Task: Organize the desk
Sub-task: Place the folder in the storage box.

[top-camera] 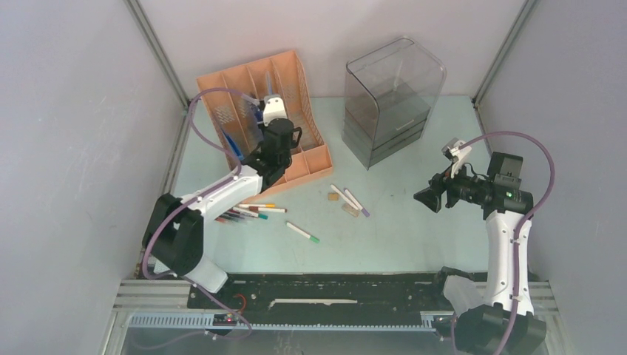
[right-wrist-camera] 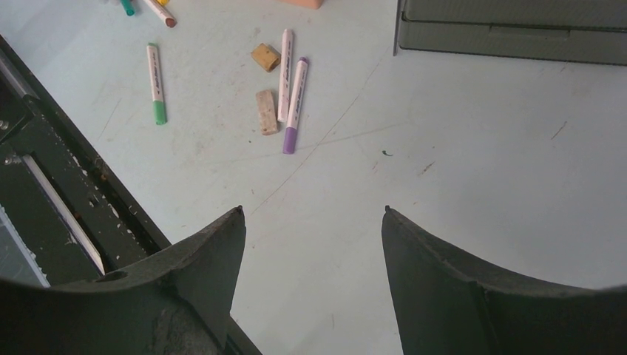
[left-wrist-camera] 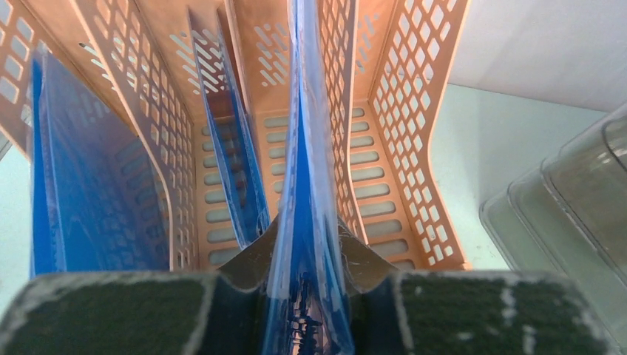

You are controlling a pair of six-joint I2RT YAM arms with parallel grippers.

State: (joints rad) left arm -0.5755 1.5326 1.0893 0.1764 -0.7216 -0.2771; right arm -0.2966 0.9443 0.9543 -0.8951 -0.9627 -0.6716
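Pale green desk (top-camera: 399, 237) spans the whole scene; at its far left the left claw (left-wrist-camera: 307, 314) pinches a blue folder (left-wrist-camera: 302, 170) in the orange rack (left-wrist-camera: 414, 111). Released crooked, it may snag a divider (left-wrist-camera: 341, 89); the right claw (right-wrist-camera: 313, 222) hangs open.

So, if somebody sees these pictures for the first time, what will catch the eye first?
Most likely the salmon file rack at the far left of the desk, where the left gripper is shut on a blue folder standing in one of its slots. Next come the loose markers scattered in front of the rack and the clear drawer unit at the far middle. The right gripper hangs open above bare desk on the right.
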